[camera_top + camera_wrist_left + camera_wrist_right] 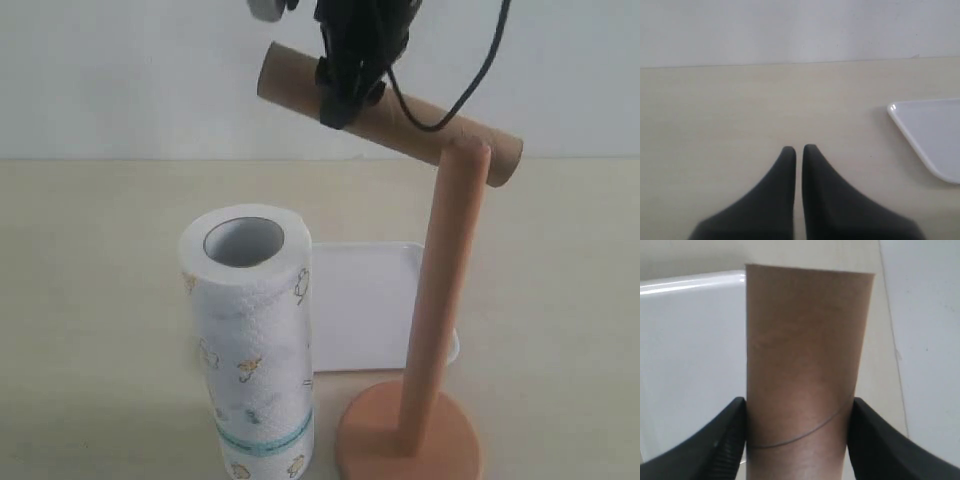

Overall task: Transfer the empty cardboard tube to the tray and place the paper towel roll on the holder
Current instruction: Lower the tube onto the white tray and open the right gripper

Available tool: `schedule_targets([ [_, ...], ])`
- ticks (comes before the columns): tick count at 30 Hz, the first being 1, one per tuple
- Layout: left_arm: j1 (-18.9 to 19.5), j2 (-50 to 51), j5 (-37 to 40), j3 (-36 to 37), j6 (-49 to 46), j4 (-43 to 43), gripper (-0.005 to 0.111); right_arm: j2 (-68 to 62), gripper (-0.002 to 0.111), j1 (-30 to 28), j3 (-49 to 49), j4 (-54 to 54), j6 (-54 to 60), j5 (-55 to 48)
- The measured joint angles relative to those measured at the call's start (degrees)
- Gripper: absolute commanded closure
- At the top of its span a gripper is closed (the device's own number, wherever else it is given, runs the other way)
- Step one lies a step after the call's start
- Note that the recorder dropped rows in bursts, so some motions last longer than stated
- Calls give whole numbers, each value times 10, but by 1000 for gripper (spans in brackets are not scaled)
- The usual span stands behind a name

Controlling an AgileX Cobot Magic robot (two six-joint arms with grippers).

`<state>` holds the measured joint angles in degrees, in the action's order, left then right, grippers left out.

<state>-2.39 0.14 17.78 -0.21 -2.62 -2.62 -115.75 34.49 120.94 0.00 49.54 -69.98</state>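
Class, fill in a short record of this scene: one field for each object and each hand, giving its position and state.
cardboard tube: in the air, lying tilted, clamped by the right hand
right hand: shut on the cardboard tube
left hand: shut, empty, above bare table
holder: upright, post bare
paper towel roll: upright on the table, beside the holder
tray: white, behind roll and holder, nothing seen in it

tube (300, 80): plain brown | roll (255, 350): white, yellow prints, teal band | tray (365, 305): white | stand (430, 340): reddish-brown | table (100, 300): pale beige
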Motion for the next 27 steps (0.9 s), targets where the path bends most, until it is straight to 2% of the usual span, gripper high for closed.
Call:
schedule_targets([
  [9,0,0,0,0,0,0,103,-77,108,15,0,-9,11,0],
  [19,0,0,0,0,0,0,103,-108,108,16,0,0,11,1],
  [27,0,0,0,0,0,0,103,-111,108,31,-77,0,11,1],
])
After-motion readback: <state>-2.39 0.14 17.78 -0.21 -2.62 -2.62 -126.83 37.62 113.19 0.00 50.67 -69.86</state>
